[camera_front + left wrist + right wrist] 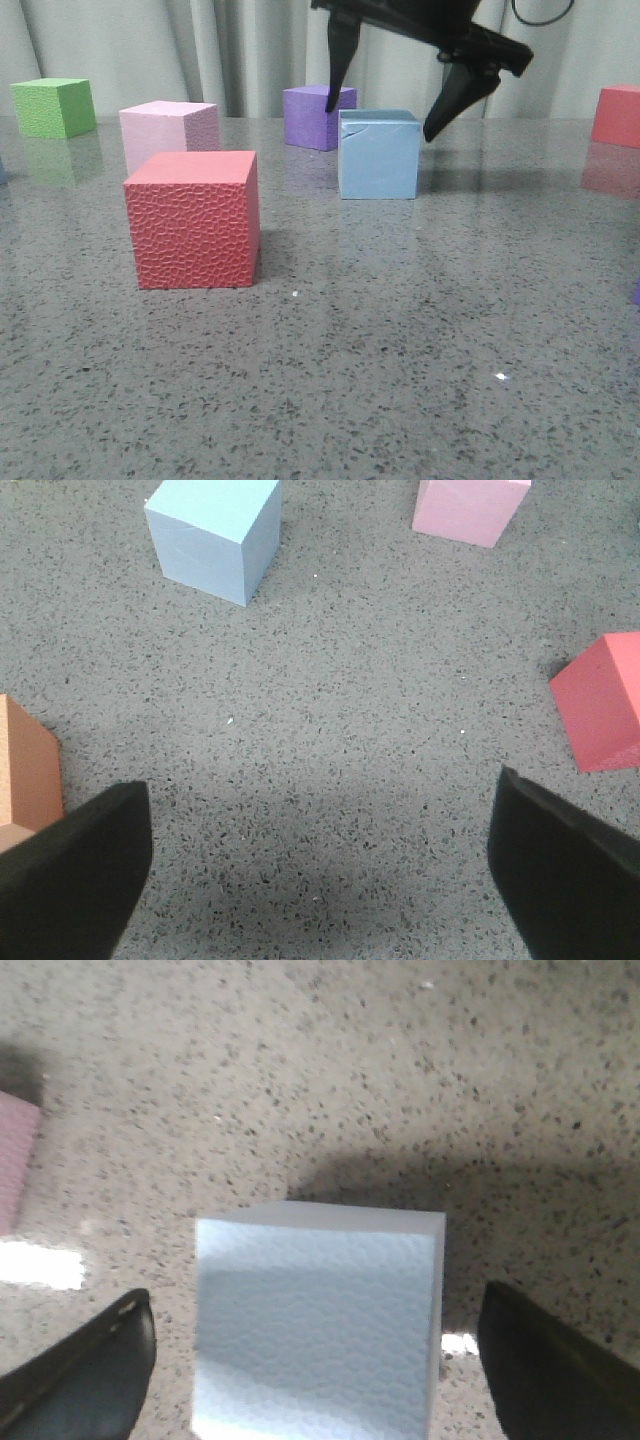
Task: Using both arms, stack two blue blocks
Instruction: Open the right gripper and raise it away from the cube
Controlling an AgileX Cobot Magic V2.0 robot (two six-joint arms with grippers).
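A light blue block (378, 155) with a crease near its top edge stands on the table, right of centre. My right gripper (379, 121) hangs open over it, one fingertip on each side near the block's top. The right wrist view shows this blue block (318, 1325) between the spread fingers of the right gripper (315, 1330), untouched on either side. My left gripper (322, 810) is open over bare table and does not show in the front view. A blue block (215, 535) stands well beyond it; I cannot tell whether it is the same block.
A red cube (192, 219) stands front left, with a pink cube (168, 133) behind it. A green cube (54, 107) is far left, a purple cube (318, 116) behind the blue block, another red cube (617, 116) far right. An orange cube (25, 770) lies beside the left finger.
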